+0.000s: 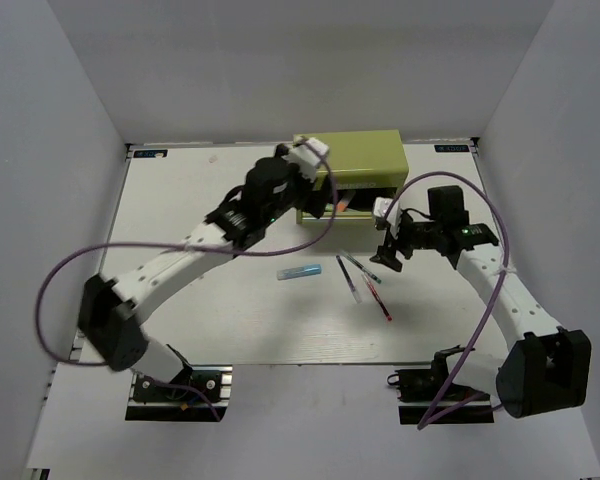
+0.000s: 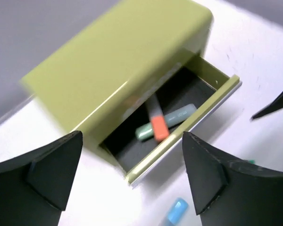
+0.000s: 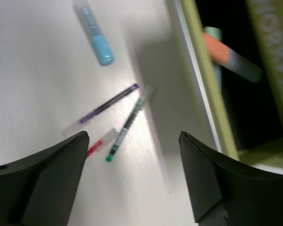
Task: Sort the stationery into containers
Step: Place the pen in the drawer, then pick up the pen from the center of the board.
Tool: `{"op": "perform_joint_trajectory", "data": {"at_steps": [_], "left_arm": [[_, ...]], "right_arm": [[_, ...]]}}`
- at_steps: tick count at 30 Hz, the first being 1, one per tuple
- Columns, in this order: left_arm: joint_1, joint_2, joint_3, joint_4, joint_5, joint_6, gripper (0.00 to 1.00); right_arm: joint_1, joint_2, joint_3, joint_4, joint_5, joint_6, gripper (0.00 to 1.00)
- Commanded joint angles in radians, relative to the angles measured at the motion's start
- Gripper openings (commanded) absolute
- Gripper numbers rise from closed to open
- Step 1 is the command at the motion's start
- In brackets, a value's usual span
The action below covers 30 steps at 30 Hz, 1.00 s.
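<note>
My left gripper (image 2: 132, 146) and right gripper (image 3: 134, 141) both gaped empty. At twelve o'clock, the olive-green metal chest (image 1: 360, 158) held a chunky orange stick (image 2: 158, 128) and a mint-green stick (image 2: 172, 117) in its open drawer (image 2: 198, 117). Its pale lettering (image 3: 273, 42) was too blurred to read.

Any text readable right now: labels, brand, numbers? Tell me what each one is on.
Nothing reads cleanly.
Olive chest: pale lettering, blurred and cut off by the frame edge.
Light blue marker: print on its barrel, too blurred.
Purple pen: markings too blurred.
Blue corner stickers: too small.
</note>
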Motion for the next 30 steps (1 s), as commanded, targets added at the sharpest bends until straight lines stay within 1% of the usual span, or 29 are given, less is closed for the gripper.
{"op": "perform_joint_trajectory", "data": {"at_steps": [1, 2, 3, 4, 5, 6, 7, 8, 9, 10, 11, 12, 13, 14, 17, 19, 21, 23, 30], "left_arm": [[0.003, -0.24, -0.151, -0.093, -0.212, -0.303, 0.98], [0.003, -0.342, -0.195, -0.133, -0.23, -0.349, 0.99], [0.003, -0.393, -0.236, -0.212, -0.239, -0.395, 0.99], [0.003, -0.442, -0.323, -0.248, -0.239, -0.488, 0.99], [0.003, -0.49, -0.363, -0.285, -0.239, -0.541, 0.99], [0.003, -0.584, -0.444, -0.358, -0.249, -0.598, 0.99], [0.003, -0.632, -0.486, -0.389, -0.249, -0.715, 0.99], [0.003, -0.683, -0.527, -0.411, -0.249, -0.771, 0.99], [0.003, -0.734, -0.614, -0.438, -0.249, -0.826, 0.99], [0.003, -0.837, -0.658, -0.439, -0.249, -0.88, 0.99], [0.003, -0.889, -0.701, -0.439, -0.249, -0.964, 0.99], [0.003, -0.936, -0.77, -0.439, -0.238, -0.994, 0.99], [0.003, -0.981, -0.796, -0.439, -0.238, -1.02, 0.99], [0.003, -1.049, -0.816, -0.452, -0.238, -1.06, 0.99], [0.003, -1.117, -0.842, -0.521, -0.248, -1.092, 0.99], [0.003, -1.127, -0.833, -0.579, -0.259, -1.106, 0.99], [0.003, -1.127, -0.833, -0.604, -0.259, -1.118, 0.99], [0.003, -1.127, -0.833, -0.604, -0.25, -1.127, 0.99], [0.003, -1.118, -0.833, -0.623, -0.259, -1.117, 0.99]], "right_arm": [[0.056, 0.024, -0.034, -0.023, -0.096, -0.08, 0.85], [0.07, 0.031, -0.04, 0.009, -0.084, -0.083, 0.85], [0.084, 0.05, -0.05, 0.017, -0.065, -0.079, 0.86], [0.129, 0.071, -0.05, 0.033, -0.059, -0.07, 0.86], [0.145, 0.1, -0.05, 0.071, -0.05, -0.063, 0.86], [0.163, 0.116, -0.042, 0.079, -0.013, -0.06, 0.85], [0.2, 0.146, -0.037, 0.095, 0.001, -0.06, 0.85], [0.243, 0.184, -0.028, 0.102, 0.013, -0.057, 0.84], [0.277, 0.201, -0.018, 0.117, 0.049, -0.054, 0.81], [0.295, 0.218, 0.013, 0.132, 0.059, -0.047, 0.79], [0.326, 0.273, 0.025, 0.139, 0.077, -0.039, 0.76], [0.356, 0.29, 0.05, 0.151, 0.093, -0.039, 0.74], [0.367, 0.342, 0.082, 0.151, 0.097, -0.039, 0.73], [0.401, 0.359, 0.094, 0.152, 0.109, -0.049, 0.71], [0.453, 0.441, 0.151, 0.155, 0.157, -0.076, 0.69], [0.473, 0.487, 0.185, 0.166, 0.206, -0.085, 0.68], [0.504, 0.55, 0.208, 0.18, 0.241, -0.092, 0.68], [0.522, 0.596, 0.237, 0.18, 0.255, -0.094, 0.68], [0.558, 0.669, 0.256, 0.208, 0.32, -0.094, 0.68]]}}
